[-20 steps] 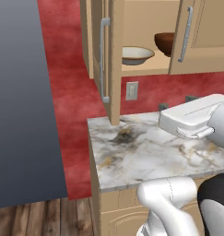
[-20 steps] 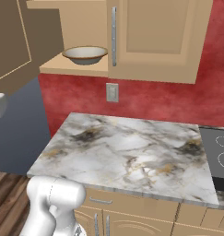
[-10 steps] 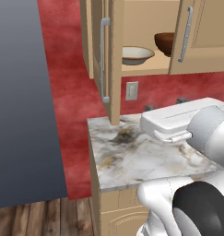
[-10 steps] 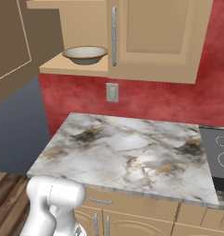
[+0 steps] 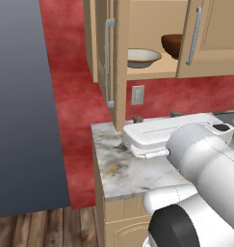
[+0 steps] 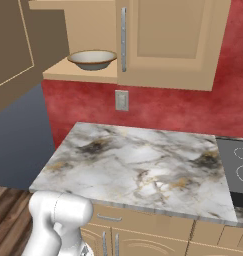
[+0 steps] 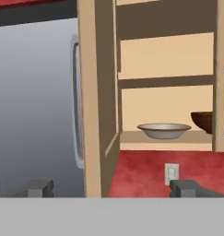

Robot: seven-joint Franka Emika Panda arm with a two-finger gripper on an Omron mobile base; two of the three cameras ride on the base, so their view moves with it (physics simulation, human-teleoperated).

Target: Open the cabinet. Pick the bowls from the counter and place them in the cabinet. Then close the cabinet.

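Tan cabinet has its left door swung open, and both bowls, cream and dark brown, sit on its lower shelf. Only closing seems left. The gripper is wide open and holds nothing. The marble counter lies bare below a red wall, with a stovetop at its right.

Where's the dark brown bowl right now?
The dark brown bowl sits on the cabinet's bottom shelf, to the right of the cream bowl and partly hidden behind the closed right door in the left base view.
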